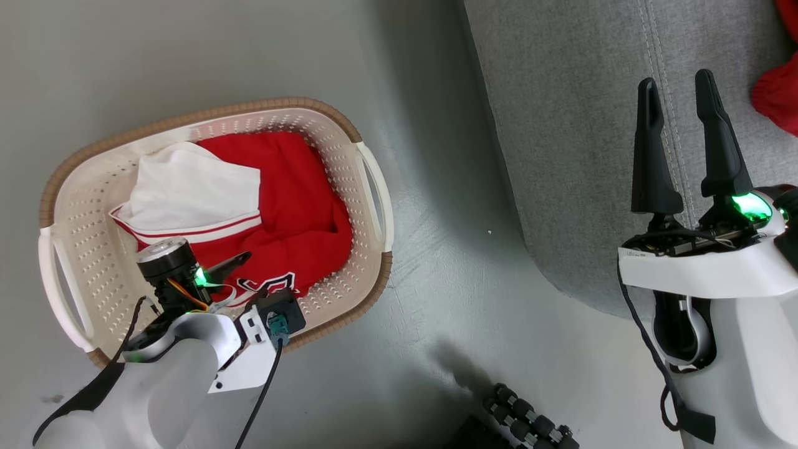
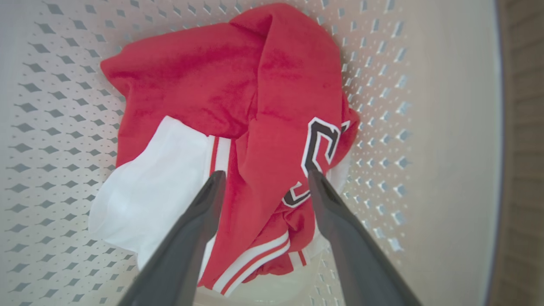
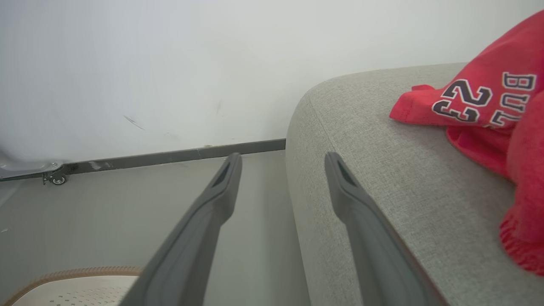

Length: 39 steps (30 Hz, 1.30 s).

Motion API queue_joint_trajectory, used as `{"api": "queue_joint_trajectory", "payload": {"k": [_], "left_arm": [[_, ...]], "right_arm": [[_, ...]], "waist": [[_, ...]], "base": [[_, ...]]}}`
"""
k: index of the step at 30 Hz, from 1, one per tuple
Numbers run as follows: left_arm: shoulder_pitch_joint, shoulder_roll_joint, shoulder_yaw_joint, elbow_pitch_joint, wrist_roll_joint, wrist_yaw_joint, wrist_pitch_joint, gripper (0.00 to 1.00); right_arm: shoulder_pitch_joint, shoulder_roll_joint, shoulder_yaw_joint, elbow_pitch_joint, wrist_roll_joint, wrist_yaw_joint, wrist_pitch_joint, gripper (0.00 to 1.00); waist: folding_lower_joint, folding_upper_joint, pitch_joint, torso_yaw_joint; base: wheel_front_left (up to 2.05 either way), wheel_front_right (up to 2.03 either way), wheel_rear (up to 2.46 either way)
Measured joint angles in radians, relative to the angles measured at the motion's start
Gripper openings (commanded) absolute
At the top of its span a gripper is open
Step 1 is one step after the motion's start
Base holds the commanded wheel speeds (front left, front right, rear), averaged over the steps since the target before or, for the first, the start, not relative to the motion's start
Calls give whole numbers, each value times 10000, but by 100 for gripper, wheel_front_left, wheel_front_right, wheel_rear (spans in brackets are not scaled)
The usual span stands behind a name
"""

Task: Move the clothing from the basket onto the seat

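The cream basket point(image 1: 206, 115) with a brown rim stands on the floor at the left. In it lies red-and-white clothing point(image 1: 293, 187), one piece with dark white-outlined lettering point(image 2: 318, 144). My left gripper point(image 2: 267, 174) reaches down into the basket, open, its fingers straddling a red fold just above the cloth. It holds nothing. The grey seat point(image 1: 561, 125) is at the right, with my right gripper point(image 1: 676, 81) open and empty over its front corner. Another red garment point(image 3: 480, 102) with lettering lies on the seat point(image 3: 382, 170) to the right of that gripper.
A strip of bare grey floor point(image 1: 436, 249) separates basket and seat. A dark ribbed roller point(image 1: 530, 424) sits at the bottom edge. Beyond the seat's corner are a white wall, a dark baseboard point(image 3: 170, 155) and a small caster point(image 3: 57, 179).
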Motion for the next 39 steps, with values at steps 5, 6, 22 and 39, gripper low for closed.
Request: {"api": "queue_joint_trajectory", "payload": {"k": [5, 6, 22, 39], "left_arm": [[-192, 96, -144, 211, 171, -4, 77, 100], [-237, 119, -159, 259, 198, -4, 79, 100], [-721, 79, -313, 805, 424, 165, 405, 100], [-998, -209, -326, 1168, 458, 332, 612, 0]], "right_arm": [[-164, 0, 100, 6, 52, 0, -10, 100], [-165, 0, 117, 10, 88, 0, -10, 100], [-534, 4, 224, -13, 337, 0, -12, 100], [-618, 4, 184, -40, 412, 0, -12, 100]], "waist": [[0, 0, 223, -96], [0, 0, 265, -117], [0, 0, 801, -451], [0, 0, 910, -518]], "base": [[0, 0, 0], [0, 0, 0], [0, 0, 0], [0, 0, 0]]}}
